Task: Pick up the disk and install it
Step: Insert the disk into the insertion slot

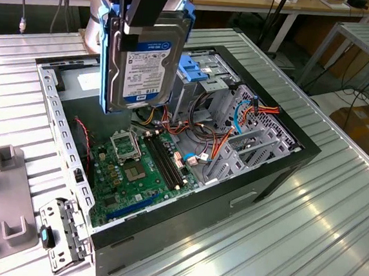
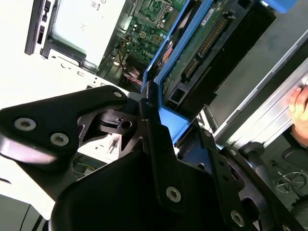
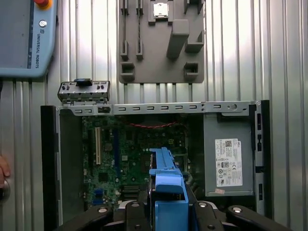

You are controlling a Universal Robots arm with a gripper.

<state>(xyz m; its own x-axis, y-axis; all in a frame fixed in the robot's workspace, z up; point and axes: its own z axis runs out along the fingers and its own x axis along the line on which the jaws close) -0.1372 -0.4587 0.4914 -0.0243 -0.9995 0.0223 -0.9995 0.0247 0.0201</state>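
- Exterior view: my black gripper (image 1: 149,9) is clenched on the upper end of the rectangular silver-metal disk (image 1: 143,60), which has a white-and-blue label and a blue plastic carrier frame. The disk hangs upright below me, in the air above the open black computer case (image 1: 279,169). I grip one end only, so I judge a jolt could make the drive swing or slip out.
- In the same view, the tall grey drive cage with the blue plastic top (image 1: 199,78) stands just beside the disk. Orange and red cables (image 1: 238,117) lie lower down, beyond the cage. If I come in tilted, the frame could jam on the cage's edge or snag a cable.
- Second wrist view: my fingers (image 2: 161,159) pinch the blue frame, and the disk's circuit-board face (image 2: 202,38) runs away from them. The frame is plastic, so too hard a squeeze may flex it and skew the drive.
- First wrist view: the frame's edge (image 3: 168,192) sits between my fingers. The green motherboard (image 3: 125,159) is directly below, and the grey power supply box with a white sticker (image 3: 228,161) is off to one side. A drop from here would hit the board.
- What looks like a person's hand (image 3: 3,171) is out past the case's outer wall, across a strip of table, well apart from me. A wide sweep could reach it.
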